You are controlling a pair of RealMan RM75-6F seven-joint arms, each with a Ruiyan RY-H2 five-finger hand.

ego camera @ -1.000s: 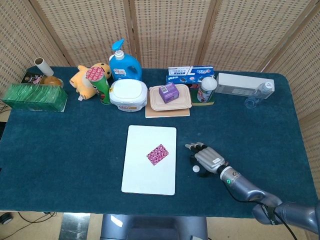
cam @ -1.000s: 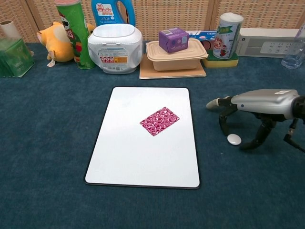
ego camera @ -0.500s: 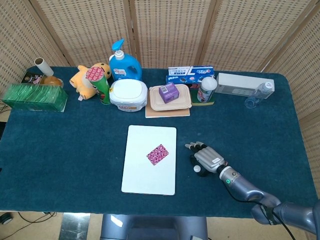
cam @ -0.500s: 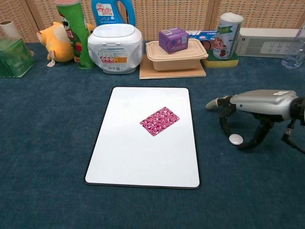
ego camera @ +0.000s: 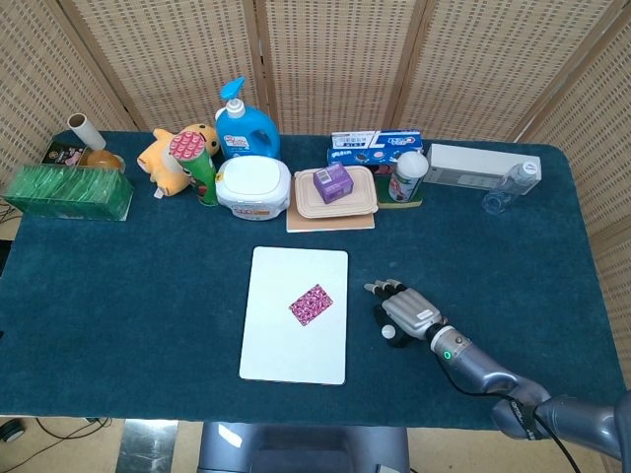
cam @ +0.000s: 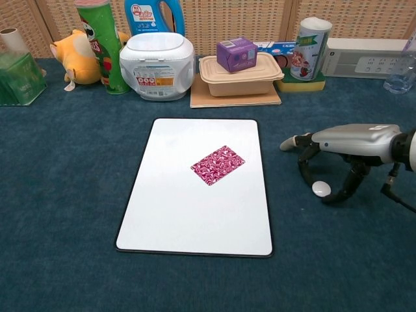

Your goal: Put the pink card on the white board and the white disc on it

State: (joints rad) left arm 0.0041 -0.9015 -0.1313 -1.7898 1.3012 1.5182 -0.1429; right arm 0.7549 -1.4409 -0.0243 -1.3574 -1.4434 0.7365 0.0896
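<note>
The pink patterned card [ego camera: 311, 304] [cam: 218, 165] lies flat near the middle of the white board [ego camera: 286, 350] [cam: 188, 221]. The small white disc [ego camera: 389, 333] [cam: 321, 188] lies on the blue cloth just right of the board. My right hand [ego camera: 406, 310] [cam: 348, 140] arches over the disc, palm down. A finger [cam: 303, 170] comes down on the disc's left and the thumb [cam: 344, 188] on its right. The disc still rests on the cloth, and a small gap shows on its left side. My left hand is out of both views.
Along the table's back stand a green box [ego camera: 67, 192], plush toy [ego camera: 170, 153], chips tube [ego camera: 200, 166], blue detergent bottle [ego camera: 245, 123], white tub [ego camera: 253, 186], beige lunch box [ego camera: 335, 194] with a purple box, a can [ego camera: 408, 175] and a clear bottle [ego camera: 511, 184].
My right hand has closed a little around the disc, its finger and thumb drawing closer to it. Card and board have not moved.
</note>
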